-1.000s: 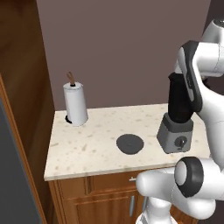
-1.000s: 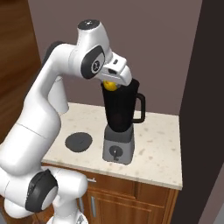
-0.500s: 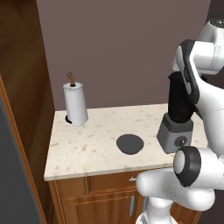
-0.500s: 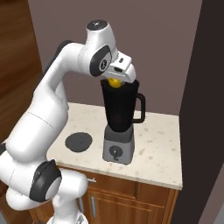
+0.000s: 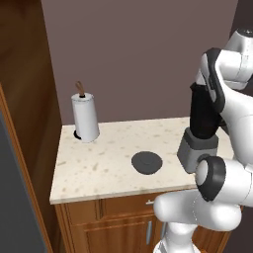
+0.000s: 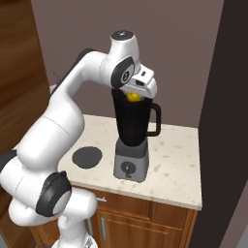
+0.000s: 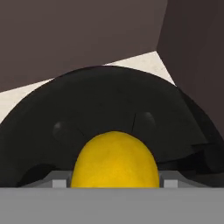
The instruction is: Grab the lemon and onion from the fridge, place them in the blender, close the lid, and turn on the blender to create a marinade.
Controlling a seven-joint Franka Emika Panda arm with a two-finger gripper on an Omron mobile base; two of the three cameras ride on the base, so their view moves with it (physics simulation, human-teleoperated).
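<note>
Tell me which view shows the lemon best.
Hand view: the lemon is large and central, over the blender mouth. The right base view gives a small yellow patch under the gripper.

Speckled stone-like counter (image 5: pixel 108 163), wooden cabinet (image 5: pixel 123 222), glossy dark translucent blender (image 6: pixel 133 121) jar, smooth matt lemon (image 7: pixel 114 159)
</note>
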